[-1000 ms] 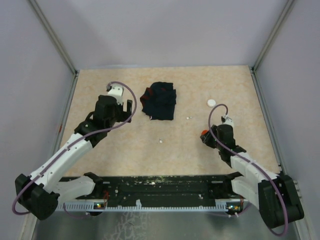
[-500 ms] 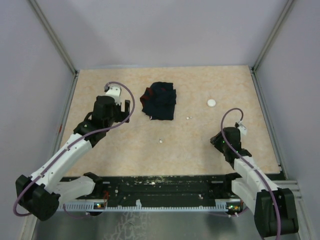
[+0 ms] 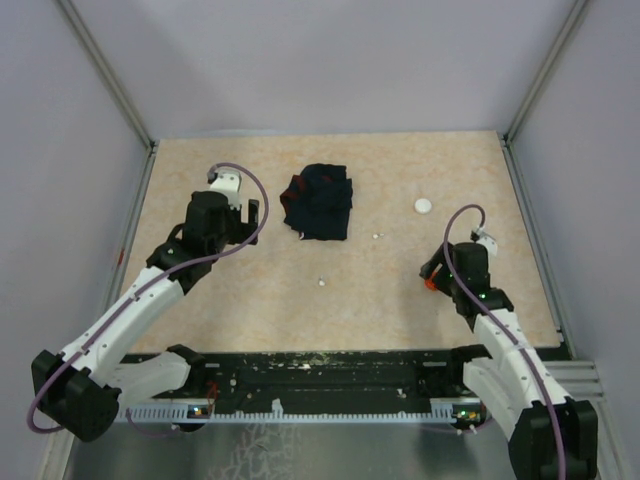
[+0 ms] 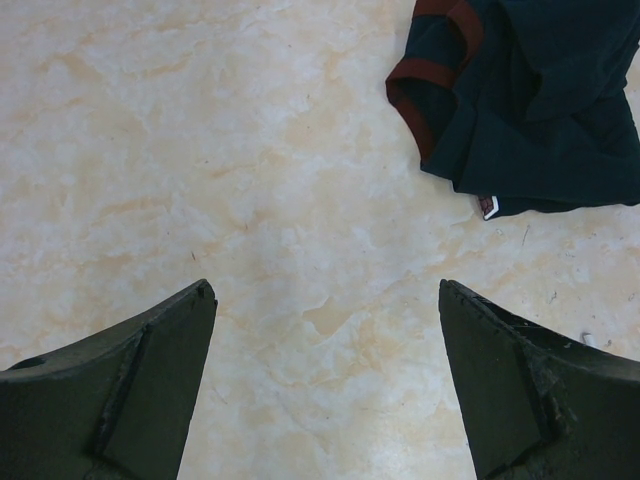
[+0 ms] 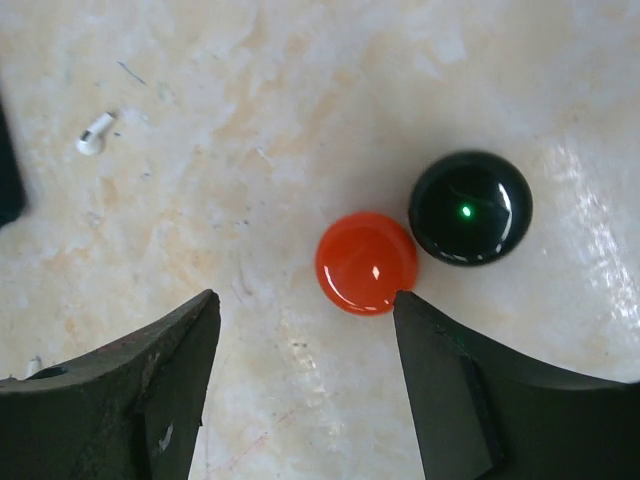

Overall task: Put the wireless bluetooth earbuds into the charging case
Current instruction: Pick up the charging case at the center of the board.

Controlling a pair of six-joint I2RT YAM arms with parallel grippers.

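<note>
In the right wrist view a glossy red round case [image 5: 366, 263] lies on the table next to a glossy black round case [image 5: 470, 207] showing a green light. My right gripper [image 5: 305, 300] stands open just short of them, with only bare table between its fingers; its right fingertip [image 5: 410, 305] is at the red case's rim. A tiny white earbud [image 5: 95, 135] lies to the far left. From above, the right gripper [image 3: 433, 270] is over the red case [image 3: 432, 284], and small white earbuds [image 3: 321, 282] [image 3: 376, 236] lie mid-table. My left gripper [image 4: 325, 290] [image 3: 250, 212] is open over bare table.
A crumpled dark navy cloth with red trim [image 3: 319, 205] [image 4: 520, 100] lies at the back centre, just right of the left gripper. A white round disc [image 3: 424, 206] sits at the back right. Grey walls enclose the table [image 3: 250, 300] on three sides.
The right arm has swung right. Its jaws have opened, and the red case now lies on the table beside the black one. The left arm has stayed still.
</note>
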